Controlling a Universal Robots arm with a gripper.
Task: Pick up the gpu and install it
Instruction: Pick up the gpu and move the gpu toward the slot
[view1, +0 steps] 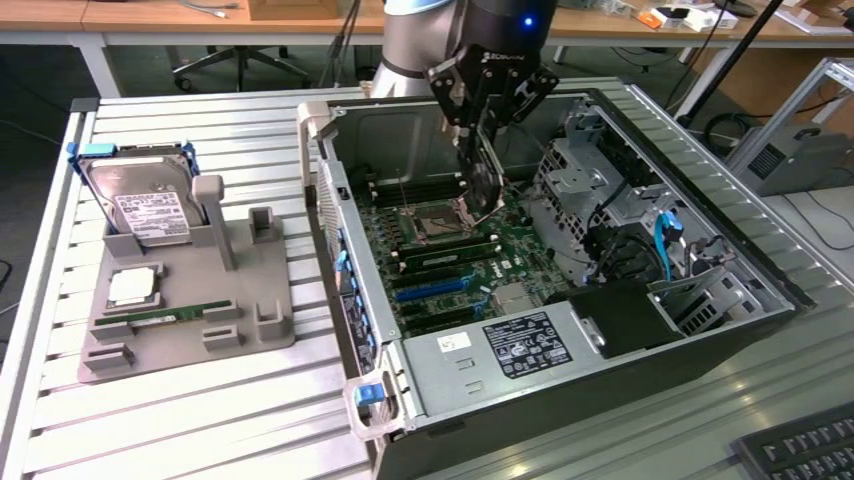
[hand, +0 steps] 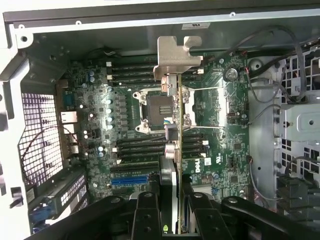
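Hanging over the open computer case (view1: 350, 230), the gripper (view1: 478, 135) has its jaws drawn partway together and pressed on the two faces of the gpu (view1: 483, 185), which it holds edge-down above the motherboard (view1: 441, 270), near the bare CPU socket (view1: 437, 222) and not seated in any slot. From the exterior view the card reads as a dark, thin plate dangling below the black fingers, tilted a little toward the exterior view's right; that view also takes in what lies off to the exterior view's left on the slatted table (view1: 200, 420): a grey holder (view1: 247, 290) carrying a hard drive (view1: 150, 205) with blue handles, a square processor chip (view1: 134, 285) and a narrow green RAM stick (view1: 167, 317). Looking along the card, the wrist view gives the gpu (hand: 178, 135) as a thin green edge running out from the gripper (hand: 175, 200), with a finger (hand: 147, 212) on either side of it and its silver end bracket (hand: 175, 55) at the far end. Behind that edge the wrist view lays out the motherboard (hand: 125, 120) squarely, with the CPU socket (hand: 162, 107) crossed by the card's line, black memory slots flanking the socket, and a blue slot (hand: 129, 180) nearer the fingers
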